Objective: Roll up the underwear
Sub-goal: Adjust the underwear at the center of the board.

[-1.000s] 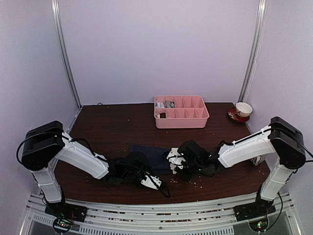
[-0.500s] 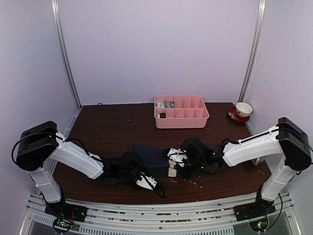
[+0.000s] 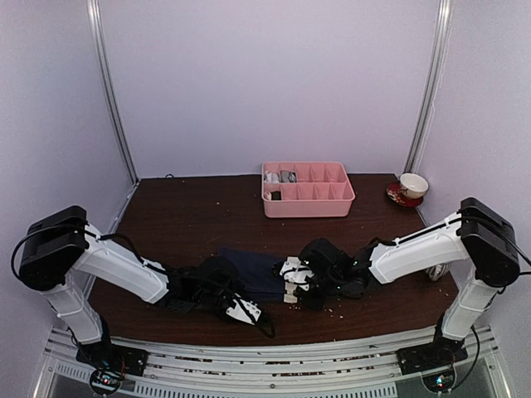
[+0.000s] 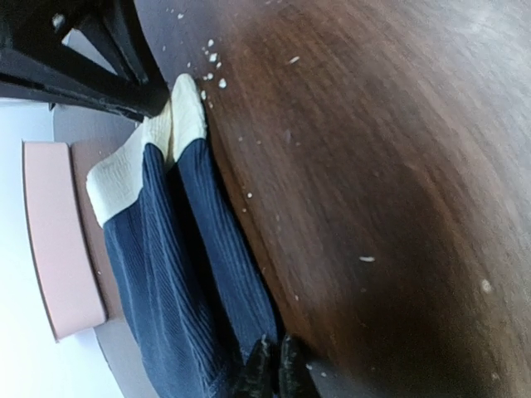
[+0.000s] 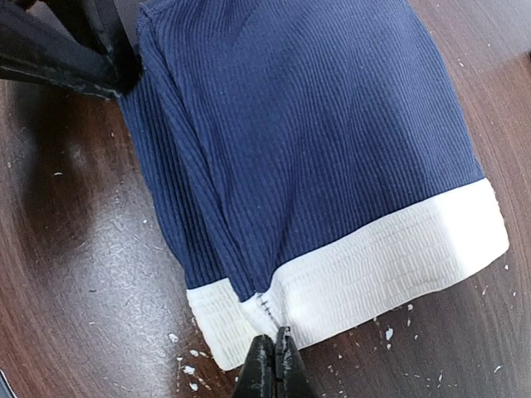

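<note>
Navy ribbed boxer briefs (image 5: 315, 149) with a cream-white waistband lie flat on the wooden table (image 3: 182, 215), right gripper (image 5: 274, 358) pinching the waistband, left gripper (image 4: 271, 373) clamped on the leg hem; rolling seems barely begun, and both must next turn that edge over.

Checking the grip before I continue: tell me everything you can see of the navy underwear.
The navy underwear is a ribbed, soft knit with a cream-white waistband. It lies flat on the brown table, with a lengthwise fold along one side. The right claw is shut on the waistband's edge, which puckers there. The left claw pinches the opposite, hem end.
</note>
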